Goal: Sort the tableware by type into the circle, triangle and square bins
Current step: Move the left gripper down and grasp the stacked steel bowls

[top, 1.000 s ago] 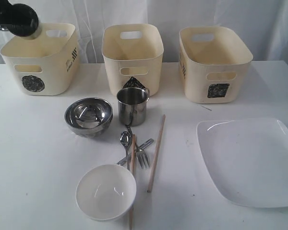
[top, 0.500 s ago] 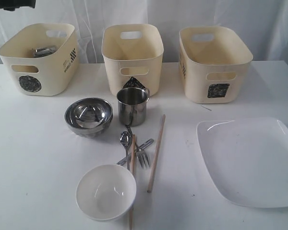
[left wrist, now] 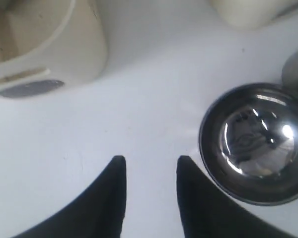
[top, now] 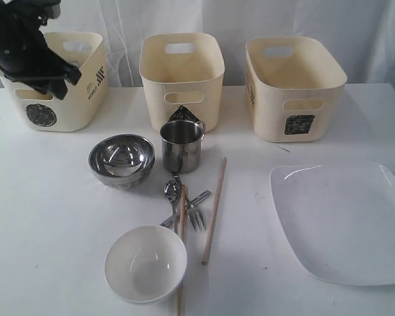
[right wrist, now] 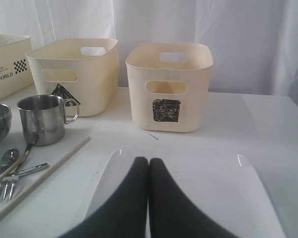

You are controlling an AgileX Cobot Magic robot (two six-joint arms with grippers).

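The scene is lit brightly and evenly; only faint, soft shadows are cast on the white table (top: 46, 217). The curtain (top: 250, 16) behind the far edge is nearly washed out. Small glints are seen on the steel bowls (top: 121, 158), the steel mug (top: 181, 146) and the white plate (top: 345, 220). In the left wrist view the circle tub (left wrist: 64, 54) and the left gripper (left wrist: 151, 161) are rendered soft and out of focus; the right wrist view is sharper.

Observed: the left arm (top: 23, 49) stands raised at the far left of the exterior view, black, its wrist angled downward. The left tool (left wrist: 150, 166) has its fingers parted with a clear gap and grips nothing. The right tool (right wrist: 148, 163) has its fingers pressed together, tips touching, and grips nothing.
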